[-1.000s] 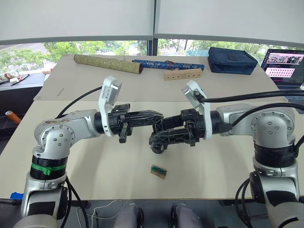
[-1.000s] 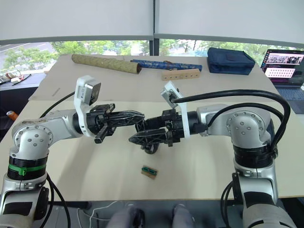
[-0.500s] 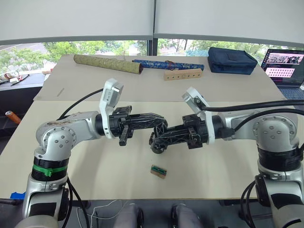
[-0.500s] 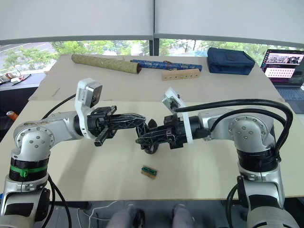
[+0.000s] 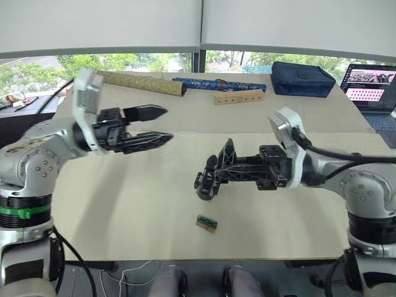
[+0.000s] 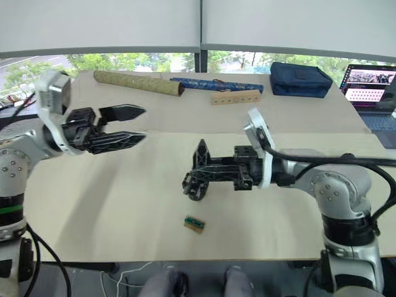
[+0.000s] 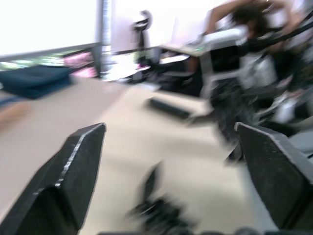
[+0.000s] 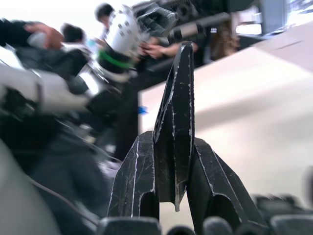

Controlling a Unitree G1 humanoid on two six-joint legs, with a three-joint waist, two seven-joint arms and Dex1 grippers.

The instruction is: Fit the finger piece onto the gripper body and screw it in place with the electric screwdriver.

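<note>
Left eye view: left claw open, empty, raised well apart from gripper body. Right claw nearly closed, fingers around gripper body held above counter, green-and-tan block near it.

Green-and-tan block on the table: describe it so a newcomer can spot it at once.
Start at the near edge of the beige table. The small block lies flat there, alone, just nearer than the right claw. It is the one green-and-tan thing; everything close by is black.
</note>
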